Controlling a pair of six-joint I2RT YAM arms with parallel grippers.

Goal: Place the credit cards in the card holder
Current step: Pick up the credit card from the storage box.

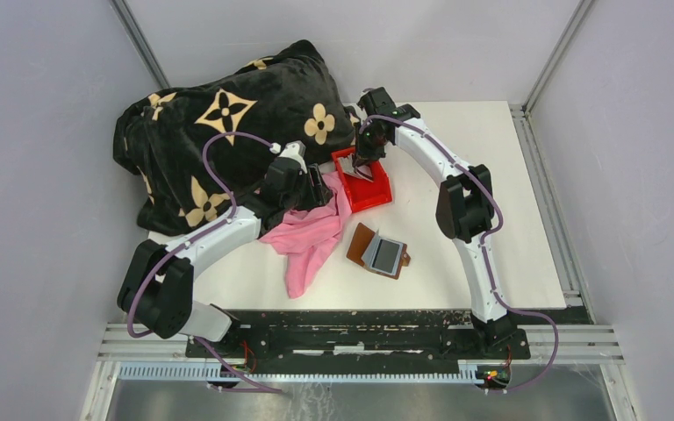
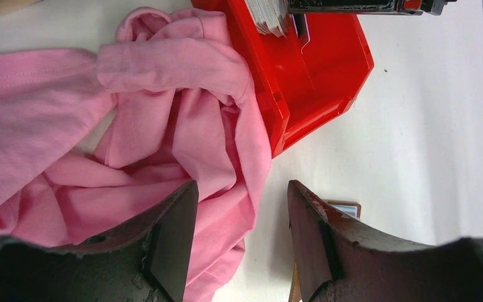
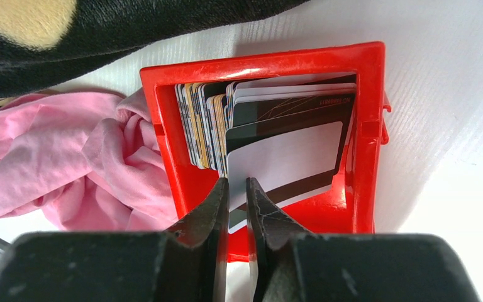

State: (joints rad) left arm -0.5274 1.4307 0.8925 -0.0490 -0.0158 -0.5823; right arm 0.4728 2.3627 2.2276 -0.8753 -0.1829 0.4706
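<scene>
Several credit cards (image 3: 210,123) stand on edge in a red bin (image 3: 258,63); the front one (image 3: 286,154) is white with a dark stripe and leans toward the camera. My right gripper (image 3: 238,182) reaches down into the bin (image 1: 377,195), its jaws a narrow slit apart over that card's lower left corner; I cannot tell whether they touch it. The brown card holder (image 1: 359,243) lies open on the table with a grey card (image 1: 385,254) on it. My left gripper (image 2: 242,185) hovers open and empty over the pink cloth's (image 2: 132,126) edge, the card holder's corner (image 2: 347,207) beside its right finger.
A black blanket with tan flowers (image 1: 228,132) is heaped at the back left. The pink cloth (image 1: 311,237) lies against the bin's left side. White table (image 1: 500,172) stretches right of the bin and card holder.
</scene>
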